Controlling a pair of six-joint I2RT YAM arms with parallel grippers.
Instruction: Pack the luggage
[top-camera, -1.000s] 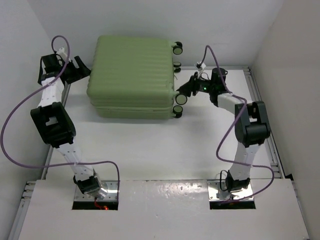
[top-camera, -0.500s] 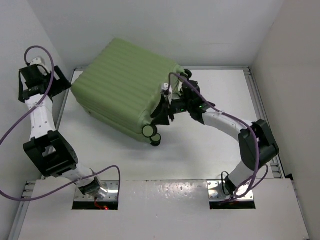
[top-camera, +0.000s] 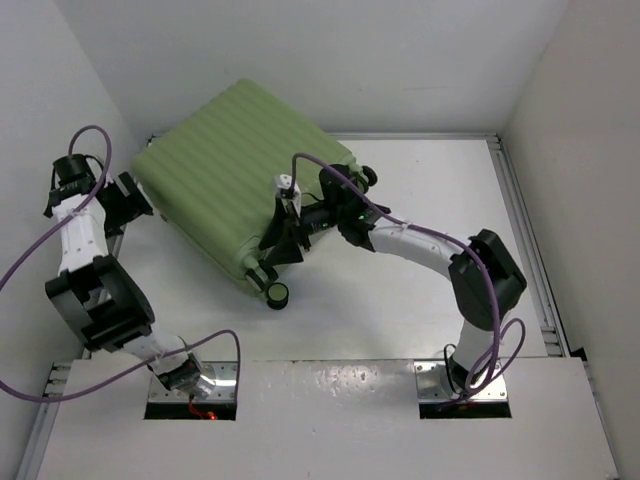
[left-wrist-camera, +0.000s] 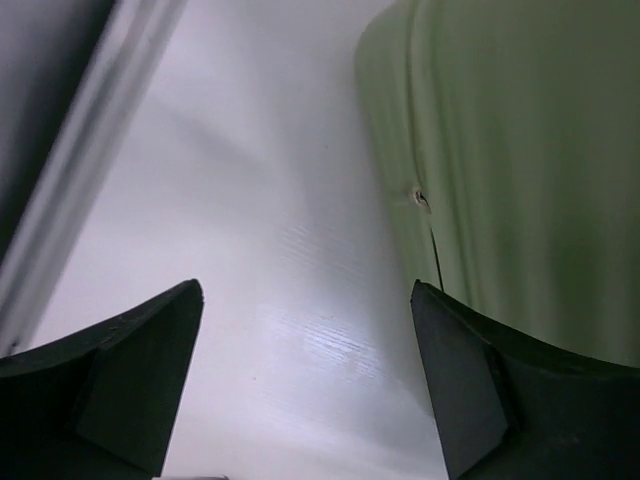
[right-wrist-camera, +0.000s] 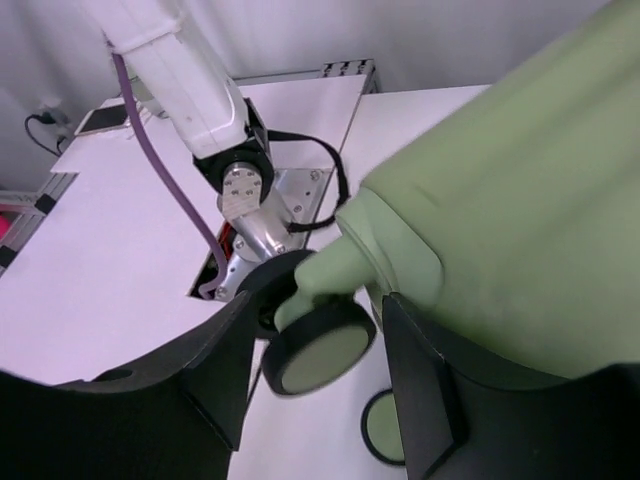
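The luggage (top-camera: 240, 170), a large light-green ribbed suitcase, lies closed and skewed on the table, its wheeled end turned toward the near side. My right gripper (top-camera: 273, 250) reaches in from the right to that near corner. In the right wrist view its fingers (right-wrist-camera: 318, 330) straddle a black-and-green wheel (right-wrist-camera: 320, 350) with narrow gaps on both sides, so it stands open. A second wheel (right-wrist-camera: 385, 425) rests on the table below. My left gripper (top-camera: 130, 200) is open beside the suitcase's left edge, and its view shows bare table between the fingers (left-wrist-camera: 305, 290) and the green shell (left-wrist-camera: 520, 150) at right.
White walls close in at the left, back and right. A metal rail (left-wrist-camera: 90, 170) runs along the table's left edge, close to my left gripper. The left arm's base mount (right-wrist-camera: 245, 190) shows beyond the wheel. Another wheel (top-camera: 368, 175) sticks out at the suitcase's right corner.
The suitcase has swung round, its wheeled end coming toward the near left. My right gripper followed that corner and its jaws have widened slightly. The left gripper has shifted near the suitcase's left edge.
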